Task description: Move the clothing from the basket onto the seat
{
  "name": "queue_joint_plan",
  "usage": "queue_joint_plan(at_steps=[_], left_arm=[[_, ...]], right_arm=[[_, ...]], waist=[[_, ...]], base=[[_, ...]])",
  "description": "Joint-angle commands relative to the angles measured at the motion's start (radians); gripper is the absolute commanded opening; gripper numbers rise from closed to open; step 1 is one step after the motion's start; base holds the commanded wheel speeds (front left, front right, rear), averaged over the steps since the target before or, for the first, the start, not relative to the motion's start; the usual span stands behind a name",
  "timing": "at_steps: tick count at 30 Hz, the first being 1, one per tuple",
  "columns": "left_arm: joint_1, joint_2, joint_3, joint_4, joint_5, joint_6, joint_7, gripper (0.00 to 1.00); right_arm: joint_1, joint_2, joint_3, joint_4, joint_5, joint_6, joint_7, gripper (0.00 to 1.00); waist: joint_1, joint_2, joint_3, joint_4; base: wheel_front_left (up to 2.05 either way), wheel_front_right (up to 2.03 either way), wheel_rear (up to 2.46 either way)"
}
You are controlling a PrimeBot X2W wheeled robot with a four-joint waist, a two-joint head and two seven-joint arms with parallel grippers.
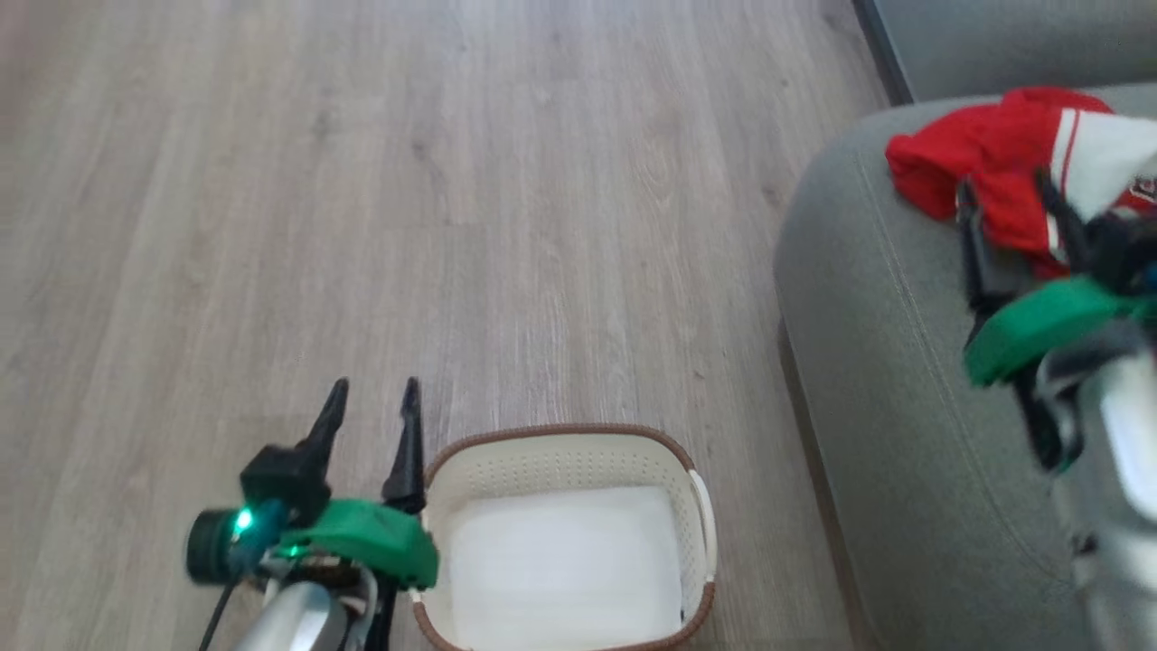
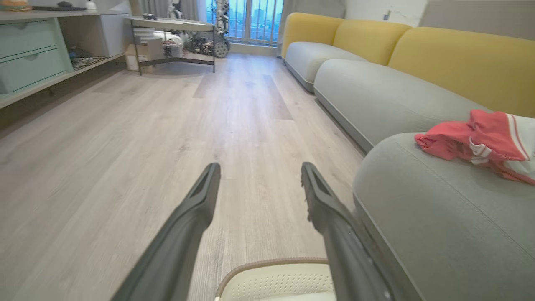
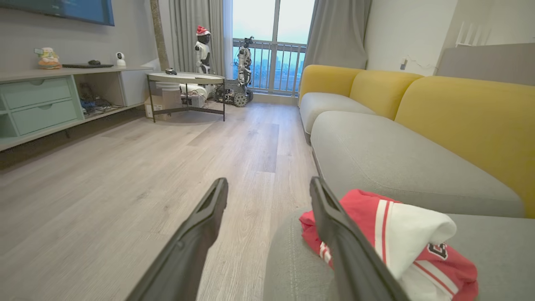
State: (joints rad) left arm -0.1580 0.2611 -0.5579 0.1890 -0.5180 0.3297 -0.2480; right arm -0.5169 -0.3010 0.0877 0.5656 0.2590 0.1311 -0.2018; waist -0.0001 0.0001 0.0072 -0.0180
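Clothing (image 1: 994, 163) lies bunched on the seat (image 1: 868, 380) near its rounded edge, and the basket (image 1: 560, 452) on the floor holds just a flat white sheet (image 1: 560, 561), so the move looks all but done. Draw your right hand (image 3: 268, 182) up and away cleanly so no finger drags the fabric off the edge. Both hands are spread wide and hold nothing: the right hand is at the clothing, contact unclear, and the left hand (image 1: 375, 387) is beside the basket.
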Motion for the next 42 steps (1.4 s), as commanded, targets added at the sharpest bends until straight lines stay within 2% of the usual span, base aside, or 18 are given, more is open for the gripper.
queue_joint_plan(at_steps=[1, 6, 11, 22, 42], left_arm=[[-0.019, 0.029, 0.061, -0.046, 0.005, 0.019, -0.013, 1.0], [0.031, 0.036, 0.104, -0.078, 0.027, 0.04, -0.013, 1.0], [0.073, 0.036, 0.134, -0.09, 0.036, 0.037, -0.014, 1.0], [0.185, 0.018, 0.208, -0.116, 0.053, 0.021, -0.014, 1.0], [0.259, -0.035, 0.282, -0.118, 0.098, -0.041, -0.014, 1.0]], right_arm=[[0.033, 0.036, -0.026, -0.064, -0.041, 0.0, -0.015, 1.0], [0.184, 0.184, -0.105, -0.165, -0.13, 0.0, -0.023, 1.0], [0.294, 0.244, -0.121, -0.252, -0.17, 0.0, -0.022, 1.0], [0.432, 0.25, -0.072, -0.313, -0.111, 0.0, -0.032, 1.0], [0.479, 0.251, -0.046, -0.307, -0.097, 0.0, -0.053, 1.0]], waist=[[0.0001, -0.0001, -0.021, 0.027], [0.0001, -0.0001, -0.029, 0.044], [0.0001, -0.0001, -0.038, 0.047], [0.0001, -0.0001, -0.052, 0.037], [0.0001, -0.0001, -0.067, 0.053]], base=[[0.0, 0.0, 0.0], [0.0, 0.0, 0.0], [0.0, 0.0, 0.0], [0.0, 0.0, 0.0], [0.0, 0.0, 0.0]])
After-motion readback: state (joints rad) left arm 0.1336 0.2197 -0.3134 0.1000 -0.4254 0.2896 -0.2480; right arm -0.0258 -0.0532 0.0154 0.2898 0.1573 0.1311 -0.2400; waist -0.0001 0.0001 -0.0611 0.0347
